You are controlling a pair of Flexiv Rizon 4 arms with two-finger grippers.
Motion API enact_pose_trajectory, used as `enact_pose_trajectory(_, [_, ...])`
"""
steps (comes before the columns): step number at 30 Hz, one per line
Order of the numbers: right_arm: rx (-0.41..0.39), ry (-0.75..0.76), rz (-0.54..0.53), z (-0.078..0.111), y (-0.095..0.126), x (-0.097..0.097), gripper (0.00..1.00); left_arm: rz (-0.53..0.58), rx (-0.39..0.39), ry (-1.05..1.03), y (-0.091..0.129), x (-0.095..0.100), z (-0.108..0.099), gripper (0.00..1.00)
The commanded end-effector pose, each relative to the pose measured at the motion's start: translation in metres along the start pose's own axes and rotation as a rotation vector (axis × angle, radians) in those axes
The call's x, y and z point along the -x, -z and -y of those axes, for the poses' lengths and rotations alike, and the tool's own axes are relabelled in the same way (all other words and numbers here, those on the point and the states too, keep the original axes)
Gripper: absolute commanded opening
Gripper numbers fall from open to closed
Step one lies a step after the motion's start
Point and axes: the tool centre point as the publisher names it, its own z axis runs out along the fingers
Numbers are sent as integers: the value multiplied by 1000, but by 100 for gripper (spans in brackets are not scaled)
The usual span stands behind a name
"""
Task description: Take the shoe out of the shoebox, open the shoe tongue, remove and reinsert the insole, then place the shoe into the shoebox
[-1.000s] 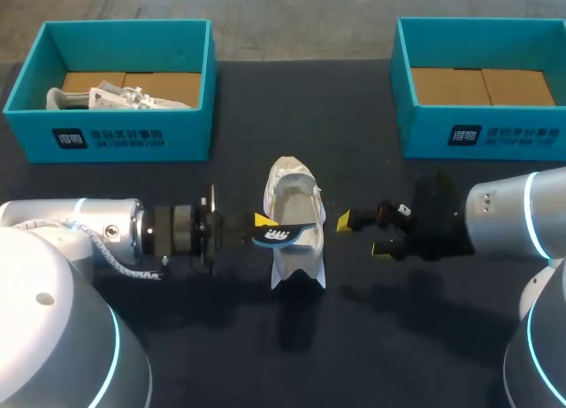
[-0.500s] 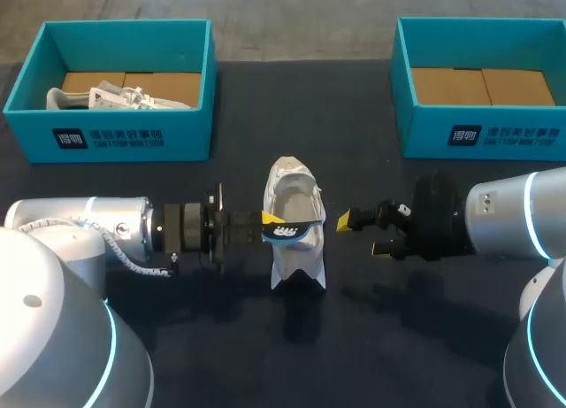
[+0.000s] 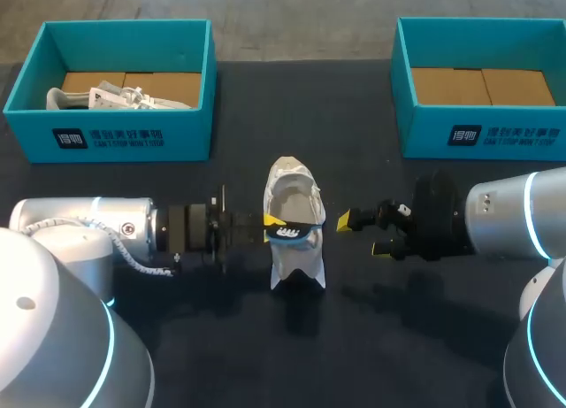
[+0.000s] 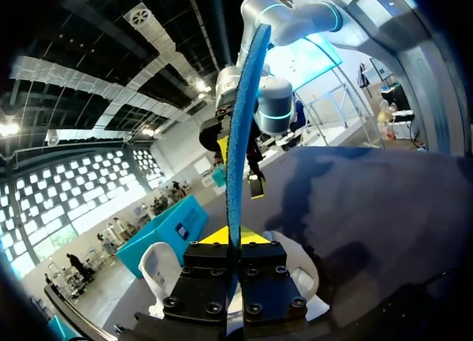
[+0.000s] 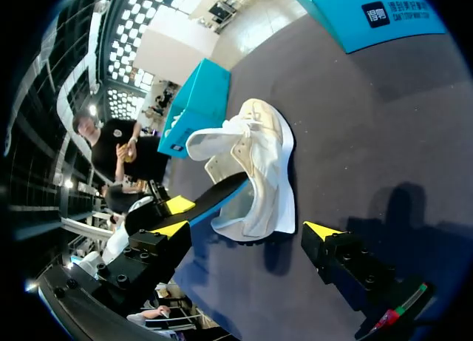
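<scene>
Over the last second my left arm slid toward the middle, carrying the blue insole (image 3: 288, 234) a little further over the white shoe's opening; my right arm kept its place. The left pincer (image 3: 271, 221) was clamped on the insole's end. The right pincer (image 3: 363, 234) stood wide open and empty, just beside the shoe's right flank. The shoe lay mid-bench (image 3: 398, 337), its long axis running near to far. The insole lay crosswise to it, so reinsertion would likely need a turn into line. The left shoebox (image 3: 115, 138), holding a second shoe (image 3: 115, 96), and the right shoebox (image 3: 482, 134) stood well apart at the far edge, out of the way.
</scene>
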Motion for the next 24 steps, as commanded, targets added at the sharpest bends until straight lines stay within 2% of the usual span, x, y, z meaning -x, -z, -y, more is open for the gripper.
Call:
enact_pose_trajectory(1, [-1,-1,-2,1,2,0,100,-5,3,-2,-5,1,-5,0])
enact_pose_trajectory(24, [-1,-1,-2,1,2,0,100,7,59,-22,-25,14,-42,0])
